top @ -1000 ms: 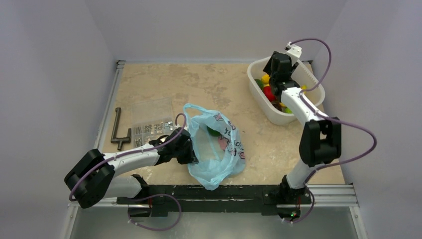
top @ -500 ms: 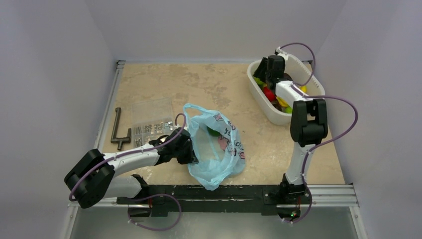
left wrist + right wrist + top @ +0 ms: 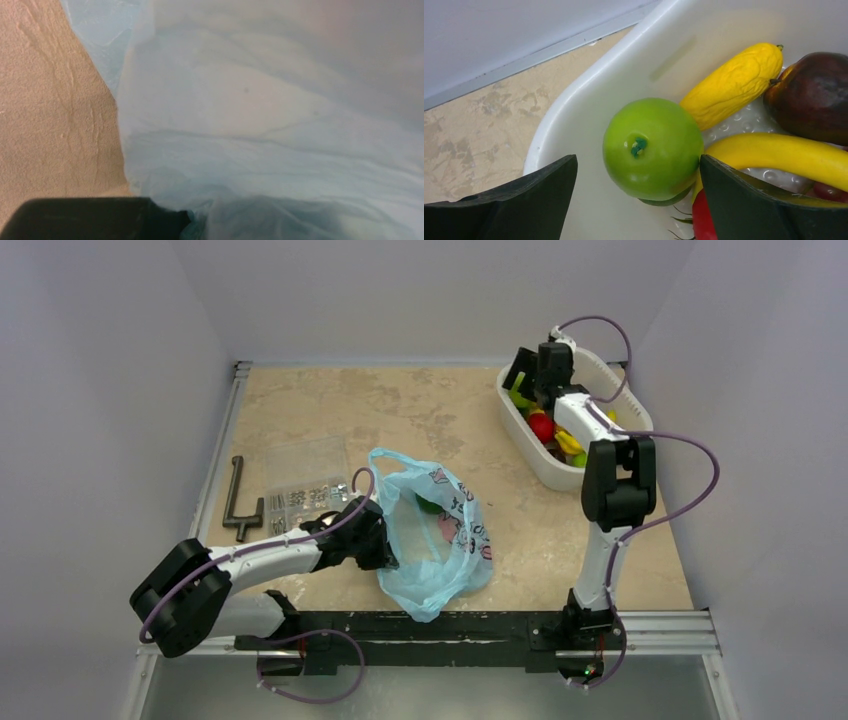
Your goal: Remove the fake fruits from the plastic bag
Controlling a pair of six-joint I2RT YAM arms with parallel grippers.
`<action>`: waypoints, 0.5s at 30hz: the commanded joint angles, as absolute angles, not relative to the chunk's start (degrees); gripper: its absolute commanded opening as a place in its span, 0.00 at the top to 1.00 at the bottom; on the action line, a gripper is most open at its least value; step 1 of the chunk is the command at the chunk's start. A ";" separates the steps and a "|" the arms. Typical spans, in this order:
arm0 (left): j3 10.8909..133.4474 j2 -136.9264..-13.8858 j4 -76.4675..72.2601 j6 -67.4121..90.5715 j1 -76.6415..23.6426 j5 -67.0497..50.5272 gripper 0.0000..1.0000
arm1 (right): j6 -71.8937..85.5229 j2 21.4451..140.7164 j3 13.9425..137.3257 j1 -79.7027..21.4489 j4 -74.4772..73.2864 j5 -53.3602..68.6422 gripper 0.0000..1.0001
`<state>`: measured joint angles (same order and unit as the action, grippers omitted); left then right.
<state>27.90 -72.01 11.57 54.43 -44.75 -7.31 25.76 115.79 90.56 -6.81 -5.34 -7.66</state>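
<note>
fake fruits: a green apple (image 3: 653, 148) lies in the far-left corner of the white slotted basket (image 3: 589, 100); a green piece (image 3: 427, 505) shows in the mouth of the plastic bag (image 3: 432, 540), and a pinkish shape (image 3: 447, 528) shows through its film
plastic bag: light blue with a pink-and-white print; it lies crumpled at the near middle of the table (image 3: 420, 410), mouth facing up
left gripper (image 3: 375, 540): clamped tight on the bag's left edge; in the wrist view, film bunches beside its black finger (image 3: 95, 220) and fills nearly all else
right gripper (image 3: 639, 197): jaws spread wide over the basket; the apple sits between them, clear of the left finger, close to the right one; nothing is held
basket contents: beside the apple, a bumpy yellow fruit (image 3: 736, 82), a dark red-brown fruit (image 3: 811, 97), a smooth yellow banana (image 3: 774, 155) and a red piece (image 3: 704, 220)
basket place: far right of the table, well apart from the bag
around: a clear flat box of metal parts (image 3: 305, 485) left of the bag; a black L-shaped tool (image 3: 238, 502) beside it at the table's left edge
</note>
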 commanded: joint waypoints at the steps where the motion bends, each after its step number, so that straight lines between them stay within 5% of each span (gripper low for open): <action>1: 29.53 -72.09 10.46 54.16 -44.57 -8.11 1.00 | 23.70 112.66 94.90 -7.12 -8.83 -7.61 0.06; 11: 29.47 -71.70 10.17 53.88 -44.60 -8.32 1.00 | 24.36 100.61 90.60 -7.20 -14.18 -13.79 0.01; 15: 29.42 -72.05 9.77 53.79 -44.56 -8.45 1.00 | 26.62 93.16 81.47 -7.73 -10.72 -7.60 0.02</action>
<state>27.90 -72.05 11.44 54.41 -44.75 -7.53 24.75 100.88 88.29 -6.98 -12.86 -10.87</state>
